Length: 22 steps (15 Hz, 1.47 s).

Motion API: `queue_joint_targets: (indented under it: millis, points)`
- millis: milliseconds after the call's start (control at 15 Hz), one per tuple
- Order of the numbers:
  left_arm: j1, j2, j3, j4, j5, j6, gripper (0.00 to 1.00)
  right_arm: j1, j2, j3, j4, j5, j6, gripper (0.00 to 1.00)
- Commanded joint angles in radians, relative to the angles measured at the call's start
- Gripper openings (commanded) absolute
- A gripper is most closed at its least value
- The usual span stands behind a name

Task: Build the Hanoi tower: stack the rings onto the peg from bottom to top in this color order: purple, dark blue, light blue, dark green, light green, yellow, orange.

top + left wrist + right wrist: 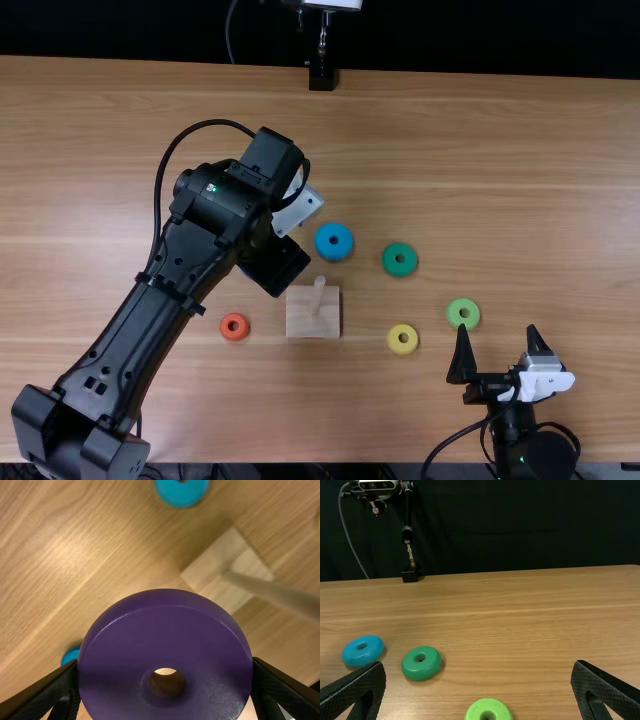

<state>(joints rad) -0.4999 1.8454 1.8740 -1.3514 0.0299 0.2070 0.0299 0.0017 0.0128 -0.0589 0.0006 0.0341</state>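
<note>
- Our left gripper (165, 666) has the purple ring (165, 617) pinched across its outer rim, a flat black finger on either side, the hole between them. The ring looks stiff, smooth and fairly light; we'd guess it could slip or tilt if the pads sit off its middle, so this full-width hold suits it.
- Just beside that hand is the square wooden base (200, 575) with its peg (270, 591), bare of rings. We judge the next step is bringing the purple hole over the peg's tip, then lowering gently, since a pushed peg might shift the base.
- Near the hand too, a blue ring (334, 241) lies on the side away from our arms' bases, and the orange ring (234, 327) on the side towards them. The orange one is small, so we'd take it low, across its middle.
- Farther from it, towards the right arm, are the dark green ring (400, 260) and the yellow ring (402, 339).
- Farther still lies the light green ring (463, 313), near our right gripper (497, 335), whose fingers stand wide apart and empty.
</note>
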Motion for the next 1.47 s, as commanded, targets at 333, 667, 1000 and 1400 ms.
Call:
queue_joint_targets:
  millis: [333, 667, 1000, 1400]
  points:
    - [-0.094, -0.023, 0.152, -0.038, 0.009, -0.131, 0.00, -0.007, -0.002, -0.010, -0.019, -0.002, 0.003, 1.00]
    - [-0.138, -0.015, 0.154, -0.038, 0.009, -0.133, 0.00, -0.007, -0.002, -0.010, -0.019, -0.002, 0.003, 1.00]
    - [-0.173, 0.015, 0.152, -0.038, 0.009, -0.177, 0.00, -0.007, -0.002, -0.010, -0.019, -0.002, 0.003, 1.00]
    - [-0.189, 0.034, 0.149, -0.038, 0.009, -0.177, 0.00, -0.007, -0.002, -0.010, -0.019, -0.002, 0.003, 1.00]
